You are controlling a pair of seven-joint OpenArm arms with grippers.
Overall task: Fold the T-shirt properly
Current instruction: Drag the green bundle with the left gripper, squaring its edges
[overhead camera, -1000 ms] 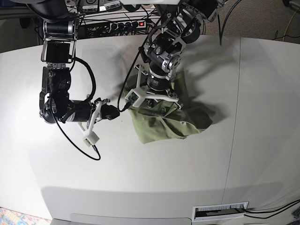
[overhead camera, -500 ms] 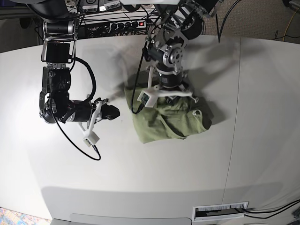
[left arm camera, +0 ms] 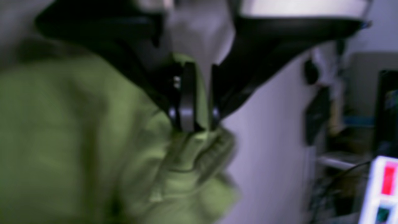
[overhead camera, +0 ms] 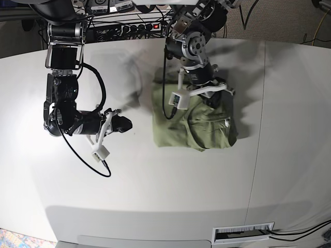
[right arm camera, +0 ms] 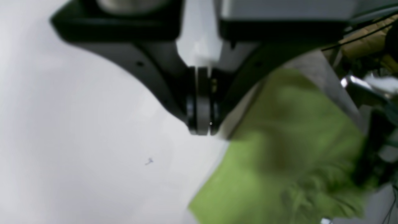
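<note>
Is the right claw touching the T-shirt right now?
Apart. Base view shows the right claw over bare table, a clear gap short of the T-shirt.

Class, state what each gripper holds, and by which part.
The left gripper pinches a bunched edge of the T-shirt; which part cannot be told. The right gripper holds nothing.

Both wrist views blurred (base sharp), bright overhead light, soft shadows.

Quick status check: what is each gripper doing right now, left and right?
Left gripper: fingers slightly apart with a fold of the T-shirt between them; grip or release cannot be told.
Right gripper: closed, empty, beside the shirt.
</note>
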